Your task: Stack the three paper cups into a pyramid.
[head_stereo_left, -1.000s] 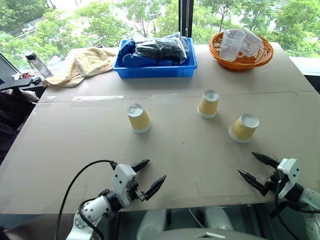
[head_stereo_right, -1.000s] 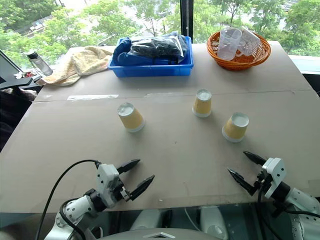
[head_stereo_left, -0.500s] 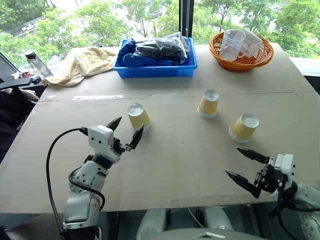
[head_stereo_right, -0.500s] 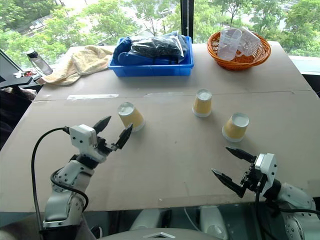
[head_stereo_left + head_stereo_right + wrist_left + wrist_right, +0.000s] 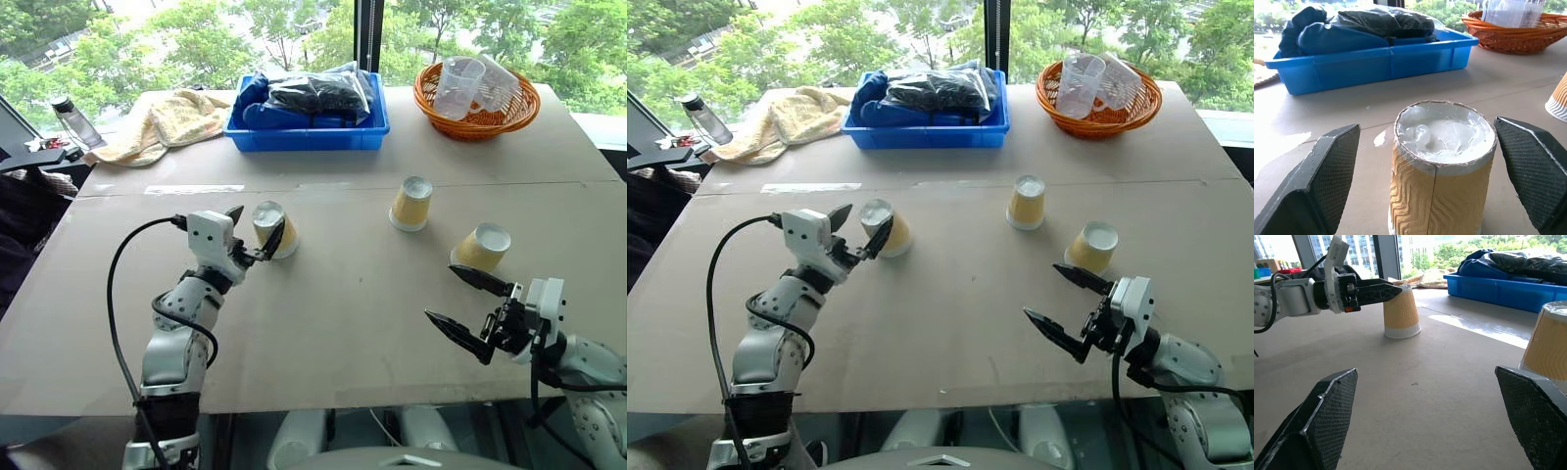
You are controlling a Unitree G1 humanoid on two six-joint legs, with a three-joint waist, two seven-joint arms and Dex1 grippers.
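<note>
Three pale yellow paper cups stand upside down and apart on the brown table: a left cup (image 5: pixel 273 229), a middle cup (image 5: pixel 410 204) and a right cup (image 5: pixel 481 248). My left gripper (image 5: pixel 257 225) is open, level with the left cup. The left wrist view shows that cup (image 5: pixel 1442 166) between the two fingers (image 5: pixel 1327 181), with a gap on each side. My right gripper (image 5: pixel 443 292) is open and empty near the table's front edge, just in front of the right cup and pointing left. The right wrist view shows the left cup (image 5: pixel 1400 313) with the left gripper at it.
A blue bin (image 5: pixel 304 137) of dark bags stands at the back centre. An orange basket (image 5: pixel 477 108) with clear plastic cups is at the back right. A towel (image 5: pixel 162 122) and a bottle (image 5: pixel 71 122) lie at the back left. Bare tabletop (image 5: pixel 353 294) separates the cups.
My left arm rose from the front edge and reached forward to the left cup, which its open fingers now straddle. My right gripper shifted left and lifted a little. The cups stayed put.
</note>
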